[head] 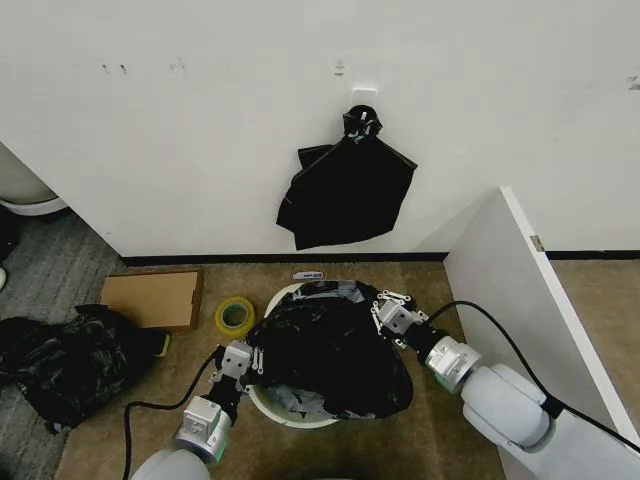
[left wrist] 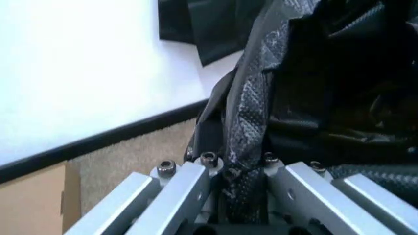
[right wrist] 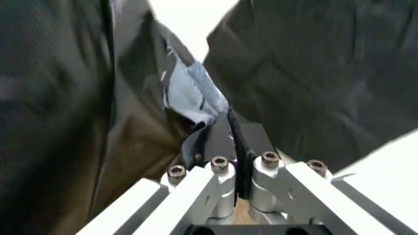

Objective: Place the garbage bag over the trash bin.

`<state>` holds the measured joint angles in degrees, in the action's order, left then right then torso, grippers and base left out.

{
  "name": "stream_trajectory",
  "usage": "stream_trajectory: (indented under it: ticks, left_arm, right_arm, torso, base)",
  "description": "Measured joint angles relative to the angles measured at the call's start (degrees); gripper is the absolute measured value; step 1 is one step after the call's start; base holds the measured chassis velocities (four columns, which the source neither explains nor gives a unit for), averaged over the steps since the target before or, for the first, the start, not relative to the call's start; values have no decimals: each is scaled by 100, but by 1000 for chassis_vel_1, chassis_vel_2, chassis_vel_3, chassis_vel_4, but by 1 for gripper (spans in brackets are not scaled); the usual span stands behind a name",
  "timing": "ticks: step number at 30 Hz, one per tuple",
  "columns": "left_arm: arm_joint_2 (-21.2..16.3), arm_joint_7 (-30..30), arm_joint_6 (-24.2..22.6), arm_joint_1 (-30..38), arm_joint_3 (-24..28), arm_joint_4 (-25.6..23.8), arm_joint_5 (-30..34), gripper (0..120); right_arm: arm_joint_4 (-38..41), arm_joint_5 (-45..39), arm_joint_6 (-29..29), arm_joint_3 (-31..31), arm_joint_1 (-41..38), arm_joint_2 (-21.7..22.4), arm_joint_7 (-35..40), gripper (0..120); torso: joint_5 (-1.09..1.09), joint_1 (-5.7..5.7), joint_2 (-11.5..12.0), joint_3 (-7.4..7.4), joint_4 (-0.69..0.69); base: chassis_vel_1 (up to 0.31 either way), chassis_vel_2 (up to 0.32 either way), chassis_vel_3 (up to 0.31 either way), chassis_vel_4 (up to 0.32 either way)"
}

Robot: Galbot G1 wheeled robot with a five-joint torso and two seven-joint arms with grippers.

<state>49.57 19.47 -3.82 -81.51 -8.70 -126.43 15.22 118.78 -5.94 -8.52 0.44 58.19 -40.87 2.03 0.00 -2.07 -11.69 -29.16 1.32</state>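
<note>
The glossy black garbage bag (head: 330, 350) lies crumpled across the top of the round white trash bin (head: 272, 404), whose rim shows at the front and back. At the bin's left side my left gripper (head: 250, 358) is shut on the bag's edge. In the left wrist view a fold of the garbage bag (left wrist: 251, 122) runs between the closed fingers of the left gripper (left wrist: 238, 166). On the bin's right side my right gripper (head: 387, 308) is shut on the bag too. In the right wrist view the right gripper (right wrist: 240, 164) pinches a thin strip of garbage bag (right wrist: 313, 83) film.
A bunch of black bags (head: 345, 190) hangs from a wall hook above the bin. A yellow tape roll (head: 235, 315) and a flat cardboard box (head: 150, 298) lie to the left, with a bulky black heap (head: 60, 365) beyond. A white panel (head: 505, 290) stands close on the right.
</note>
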Motion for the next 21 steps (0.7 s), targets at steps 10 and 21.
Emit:
stream_trajectory:
  ticks: [10,21]
  left_arm:
    - [-11,-48,248,37,-69,31,300,0]
    - [138,620,-381,253,-189,37,1691,0]
  right_arm:
    - [-352,-484,124,26,46,1,8,0]
    - [25,-1121,89,119,162,-21,357,28]
  torso:
    - [0,0,0,0,0]
    - [-1,0,0,0,0]
  base:
    - [0,0,0,0]
    - [0,0,0,0]
